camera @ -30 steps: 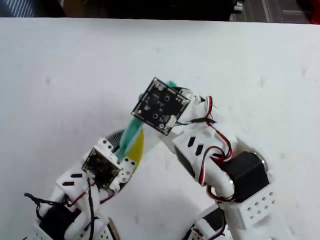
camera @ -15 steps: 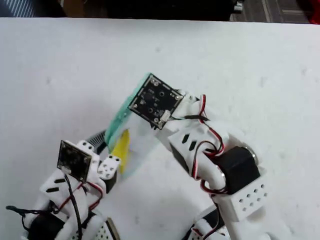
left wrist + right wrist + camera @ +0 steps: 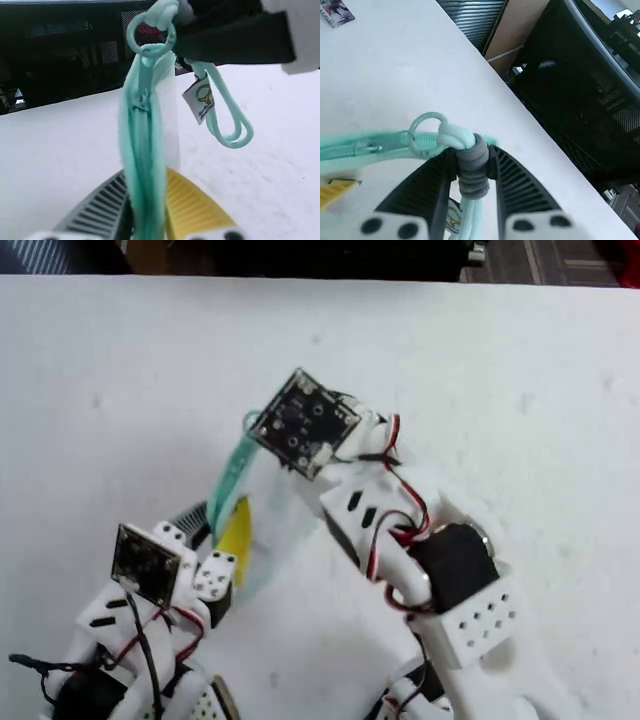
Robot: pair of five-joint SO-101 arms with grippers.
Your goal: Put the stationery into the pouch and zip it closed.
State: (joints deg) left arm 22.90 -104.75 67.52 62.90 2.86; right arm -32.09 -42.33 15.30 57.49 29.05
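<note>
**Pouch strung between both sets of fingers, zip end in hand**

From above, the pouch (image 3: 235,465) runs slantwise between my two arms, over the near middle of the surface (image 3: 480,370). My left fingers (image 3: 190,518), one grey and one yellow, are closed on its near end. My right wrist hangs over the far end. There is white room beyond and out to either side, and the far edge lies well apart from the pouch.

My left wrist looks up the mint zip line, which rises from between my left fingers to a ring (image 3: 150,32) at the top. The slider (image 3: 141,100) sits just below that ring. The seam from there down to my fingers looks shut, though I cannot be sure. A looped strap (image 3: 227,125) and a small tag (image 3: 199,97) dangle beside it. I cannot make out any stationery through the clear side.

At my right wrist, my black right fingers (image 3: 517,185) are pinched tight on a grey band (image 3: 472,167) round the strap, just behind the ring. The surface's edge cuts diagonally past them, with a black mesh chair (image 3: 580,100) beyond.

I judge this is the closing pull. To do it well I should anchor with the left and draw straight along the zip, never sideways. The strap is a soft link, so a jerk could swing or twist the pouch. I should also stop short of that edge.
</note>
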